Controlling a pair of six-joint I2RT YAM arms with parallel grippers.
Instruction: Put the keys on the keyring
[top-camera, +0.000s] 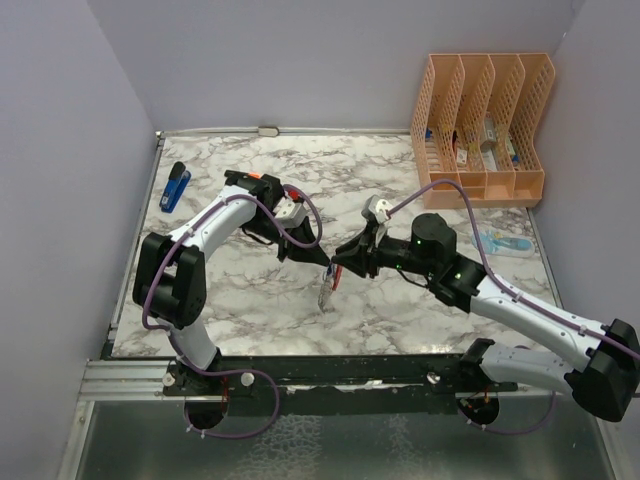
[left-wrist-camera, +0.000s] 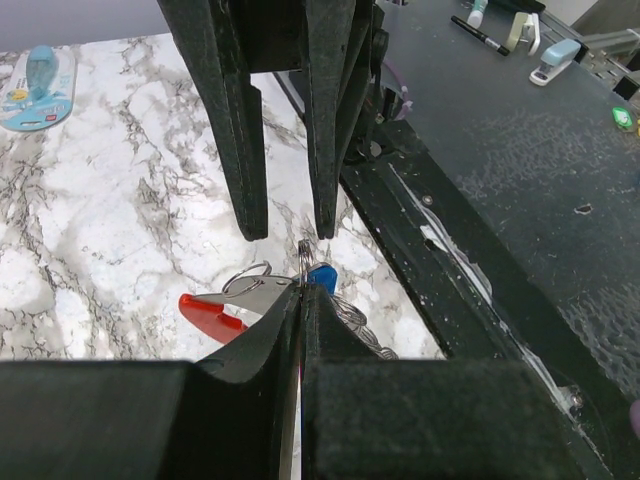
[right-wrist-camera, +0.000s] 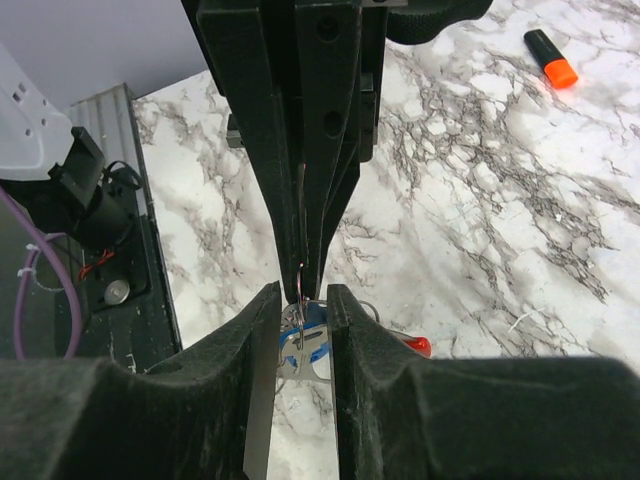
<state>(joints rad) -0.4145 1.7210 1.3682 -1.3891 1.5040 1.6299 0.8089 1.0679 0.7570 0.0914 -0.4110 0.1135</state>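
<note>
My left gripper (top-camera: 323, 262) and right gripper (top-camera: 342, 267) meet tip to tip above the middle of the table. In the left wrist view my left gripper (left-wrist-camera: 301, 292) is shut on a thin wire ring (left-wrist-camera: 303, 250). The keyring hangs from it, with its red crescent (left-wrist-camera: 208, 315) and silvery side (left-wrist-camera: 258, 295). A blue-headed key (left-wrist-camera: 322, 277) hangs beside it, and the bundle dangles in the top view (top-camera: 327, 292). In the right wrist view my right gripper (right-wrist-camera: 303, 300) is open, jaws either side of the wire ring and the blue key (right-wrist-camera: 310, 335). The red tip (right-wrist-camera: 419, 346) peeks out on the right.
A dark-blue stapler (top-camera: 176, 186) lies at the far left. An orange file rack (top-camera: 485, 130) stands at the back right, with a light-blue tape dispenser (top-camera: 500, 243) in front of it. An orange-and-black marker (right-wrist-camera: 550, 58) lies on the marble. The black table rail (left-wrist-camera: 450, 250) runs close by.
</note>
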